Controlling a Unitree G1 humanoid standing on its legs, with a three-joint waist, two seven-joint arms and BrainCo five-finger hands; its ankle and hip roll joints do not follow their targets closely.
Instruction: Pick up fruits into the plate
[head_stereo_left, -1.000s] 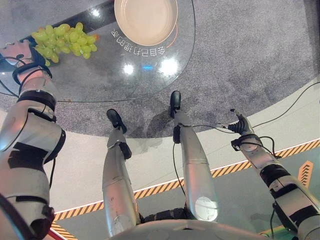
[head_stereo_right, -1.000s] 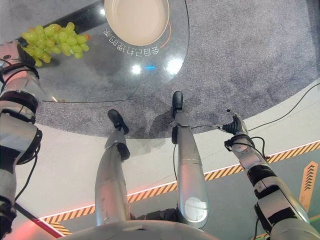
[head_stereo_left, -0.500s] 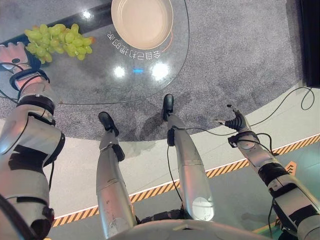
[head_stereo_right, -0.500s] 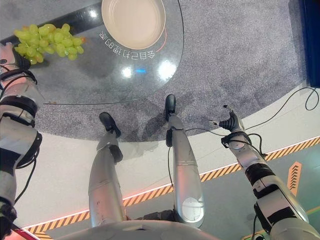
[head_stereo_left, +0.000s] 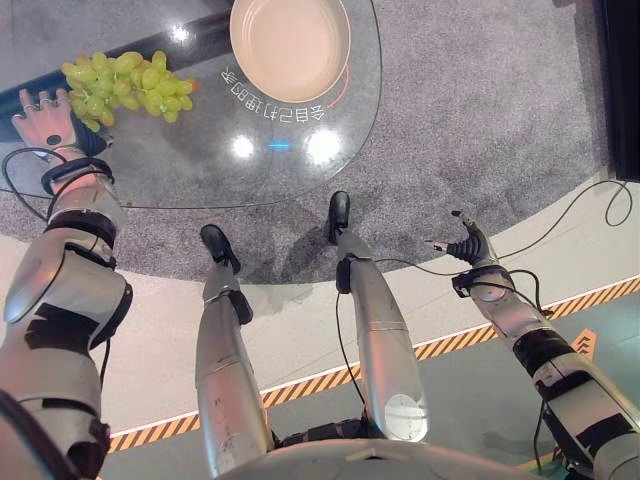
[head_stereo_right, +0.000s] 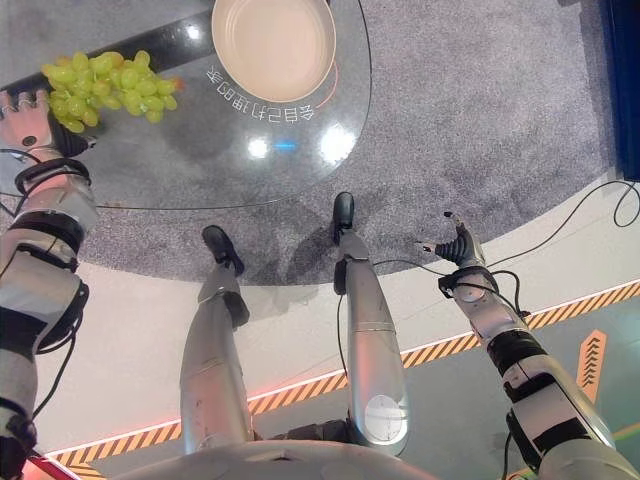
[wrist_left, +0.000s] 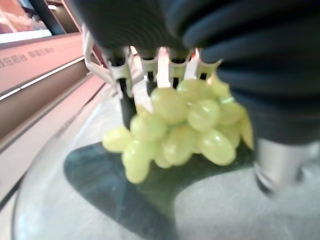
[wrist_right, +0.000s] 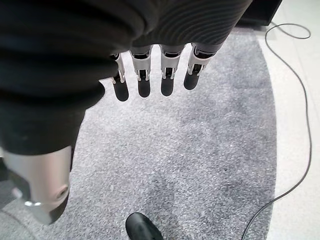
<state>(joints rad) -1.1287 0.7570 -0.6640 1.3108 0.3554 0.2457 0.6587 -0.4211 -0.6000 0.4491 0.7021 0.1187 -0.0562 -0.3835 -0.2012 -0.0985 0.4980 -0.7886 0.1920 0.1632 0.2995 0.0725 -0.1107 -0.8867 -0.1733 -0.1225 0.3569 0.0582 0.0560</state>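
- since a second ago, left hand has drawn slightly back from the grapes, fingers partly curled, touching them.
- grapes likely soft, loosely joined; cup underneath the whole bunch.
- right hand hangs relaxed.

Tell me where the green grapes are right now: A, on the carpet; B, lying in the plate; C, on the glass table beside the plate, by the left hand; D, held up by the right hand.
C: the green grapes lie on the glass table beside the empty plate, with the left hand right at the bunch.
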